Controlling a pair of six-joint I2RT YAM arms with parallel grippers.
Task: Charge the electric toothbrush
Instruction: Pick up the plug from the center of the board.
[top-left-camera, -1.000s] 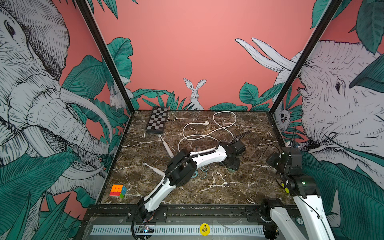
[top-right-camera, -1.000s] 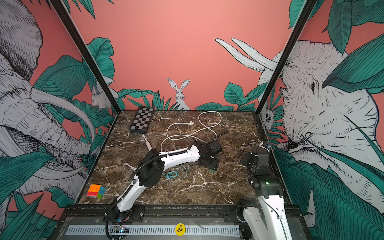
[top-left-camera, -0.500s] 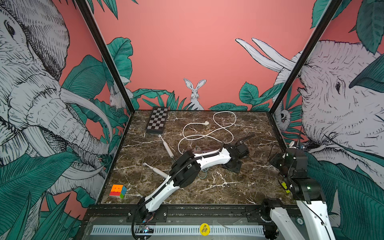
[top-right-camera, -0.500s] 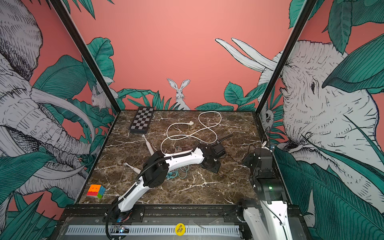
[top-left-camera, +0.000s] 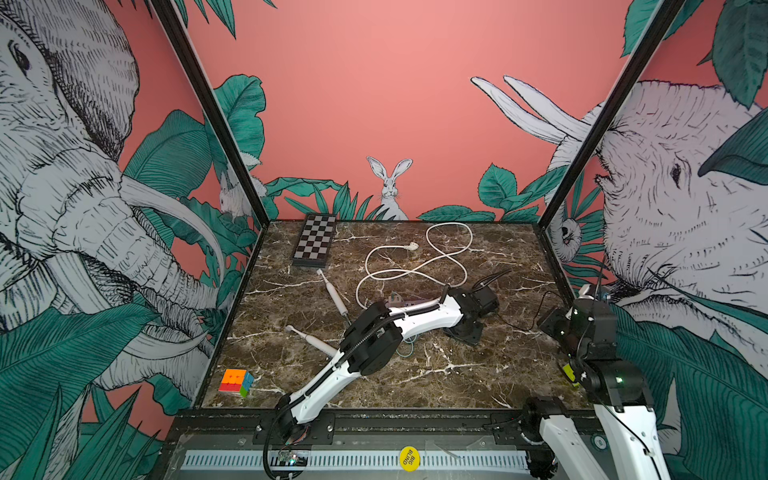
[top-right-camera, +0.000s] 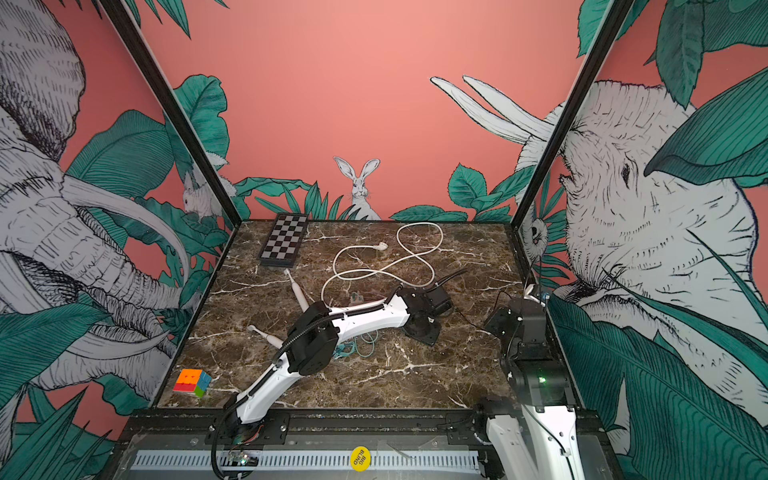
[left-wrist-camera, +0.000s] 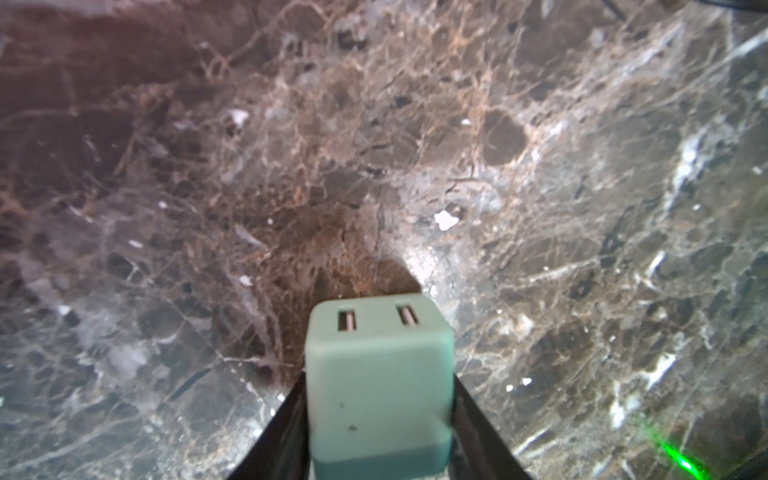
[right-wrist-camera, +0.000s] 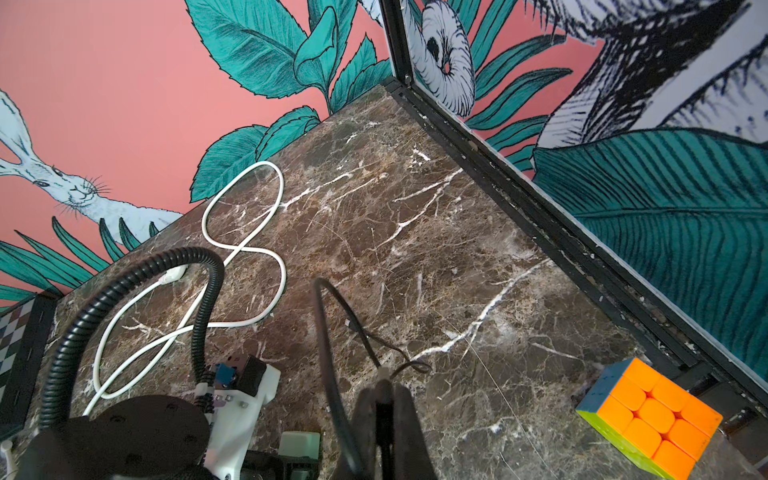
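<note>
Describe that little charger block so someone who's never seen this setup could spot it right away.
Start at the brown marble table and follow the white left arm out to the left gripper. Held between its jaws is the charger block, a small rounded cube. Unlike the white cable and toothbrushes nearby, it is pale mint green with two slots side by side on one face.

The left fingers (left-wrist-camera: 286, 440) stand narrower than a second ago and now press against both sides of the green adapter (left-wrist-camera: 376, 386). In both top views the left arm (top-left-camera: 424, 320) has its elbow shifted slightly toward the right side of the bench (top-left-camera: 457, 382), and its wrist sits a little lower. The right arm (top-left-camera: 594, 332) has shifted only slightly, and the black cable (right-wrist-camera: 325, 353) pinched in the right fingers (right-wrist-camera: 405, 432) moves with it.
</note>
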